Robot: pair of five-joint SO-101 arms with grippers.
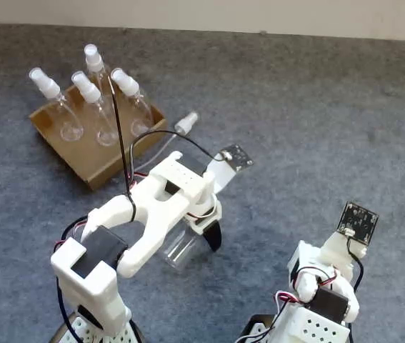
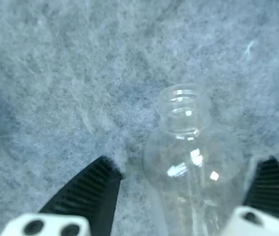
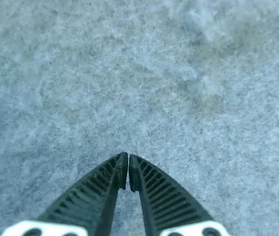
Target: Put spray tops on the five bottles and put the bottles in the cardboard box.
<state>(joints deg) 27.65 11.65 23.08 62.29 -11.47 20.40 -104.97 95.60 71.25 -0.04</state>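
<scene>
A clear bottle (image 2: 193, 162) with a bare, open neck lies on the grey carpet, also seen under the left arm as the bottle (image 1: 176, 250). My left gripper (image 2: 191, 167) is open, one black finger (image 2: 97, 189) on each side of the bottle, not closed on it. A loose white spray top (image 1: 186, 123) lies on the carpet just right of the cardboard box (image 1: 102, 168). Several bottles with spray tops (image 1: 88, 89) stand in the box. My right gripper (image 3: 128, 169) is shut on nothing, low over bare carpet.
The right arm (image 1: 323, 279) sits at the front right, away from the box and bottle. Black cables (image 1: 120, 121) run from the left arm past the box's near corner. Open carpet stretches to the right and far side.
</scene>
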